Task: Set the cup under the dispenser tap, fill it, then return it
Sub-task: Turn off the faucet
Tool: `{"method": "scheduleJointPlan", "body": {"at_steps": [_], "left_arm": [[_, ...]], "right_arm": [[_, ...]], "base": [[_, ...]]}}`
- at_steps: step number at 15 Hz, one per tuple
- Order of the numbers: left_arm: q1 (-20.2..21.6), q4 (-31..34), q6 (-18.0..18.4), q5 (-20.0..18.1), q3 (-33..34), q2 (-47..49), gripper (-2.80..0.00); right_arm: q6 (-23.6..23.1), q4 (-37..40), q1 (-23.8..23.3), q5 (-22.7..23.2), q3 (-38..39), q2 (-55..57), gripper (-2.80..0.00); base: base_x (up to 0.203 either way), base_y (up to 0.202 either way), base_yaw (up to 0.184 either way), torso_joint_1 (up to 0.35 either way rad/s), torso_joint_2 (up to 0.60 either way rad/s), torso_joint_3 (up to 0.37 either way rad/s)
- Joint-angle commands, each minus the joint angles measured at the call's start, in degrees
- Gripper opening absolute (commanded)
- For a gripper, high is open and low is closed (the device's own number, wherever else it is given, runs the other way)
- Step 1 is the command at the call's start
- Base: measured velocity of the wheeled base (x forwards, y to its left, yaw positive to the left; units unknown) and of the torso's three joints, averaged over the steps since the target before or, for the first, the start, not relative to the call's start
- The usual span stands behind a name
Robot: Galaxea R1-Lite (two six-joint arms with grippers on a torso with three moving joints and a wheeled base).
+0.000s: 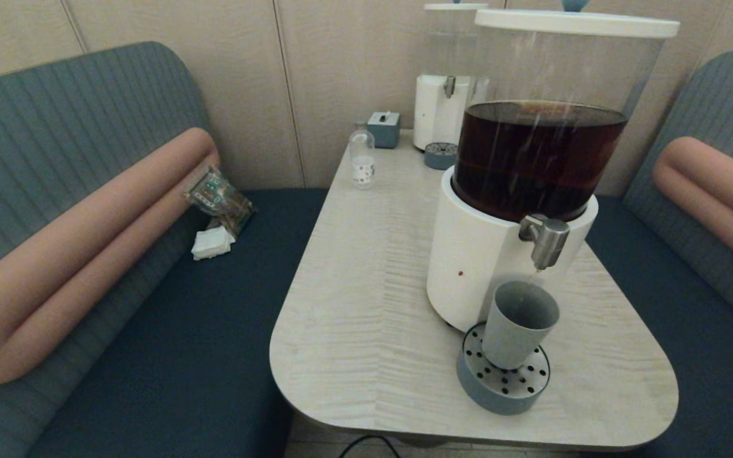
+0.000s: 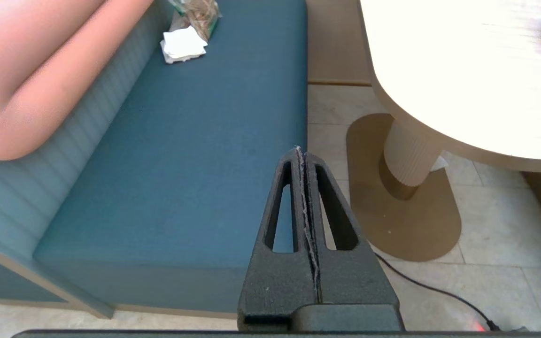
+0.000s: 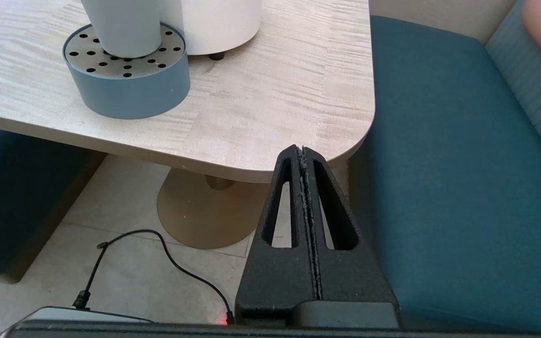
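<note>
The grey-blue cup (image 1: 518,323) stands upright on the round drip tray (image 1: 502,376), right below the steel dispenser tap (image 1: 544,239) of the big white-based dispenser (image 1: 535,159) holding dark brown liquid. In the right wrist view the cup (image 3: 122,26) and tray (image 3: 127,80) show at the table's near corner. My right gripper (image 3: 302,150) hangs shut and empty below the table edge, on the right bench side. My left gripper (image 2: 300,151) is shut and empty too, low beside the left bench seat. Neither arm shows in the head view.
A smaller white dispenser (image 1: 446,95) with its own drip tray (image 1: 440,154), a small clear bottle (image 1: 362,157) and a grey box (image 1: 383,128) stand at the table's far end. Snack packets and napkins (image 1: 217,207) lie on the left bench. A black cable (image 3: 158,256) runs over the floor by the table's pedestal (image 2: 404,188).
</note>
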Motion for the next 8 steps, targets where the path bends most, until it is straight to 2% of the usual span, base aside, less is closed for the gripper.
{"method": "scheduleJointPlan", "body": {"at_steps": [1,5,7,8], "left_arm": [[0.01,0.17,0.44,-0.31,-0.14,0.11,-2.8],[-0.02,0.17,0.42,-1.12,-0.21,-0.01,-2.8],[0.01,1.33,0.47,-2.52,-4.72,0.7,-2.8],[0.0,1.95,0.42,-3.83,-9.4,2.8,-2.8]], "right_arm": [[-0.06,0.05,0.02,0.05,0.02,-0.1,-2.8],[-0.06,-0.02,0.02,0.05,0.02,-0.11,-2.8],[-0.06,-0.04,0.02,0.05,0.02,-0.14,-2.8],[-0.06,-0.01,0.02,0.05,0.02,-0.1,-2.8]], "base": [[0.0,0.0,0.0,0.0,0.0,0.0],[0.0,0.0,0.0,0.0,0.0,0.0],[0.0,0.0,0.0,0.0,0.0,0.0],[0.0,0.0,0.0,0.0,0.0,0.0]]}}
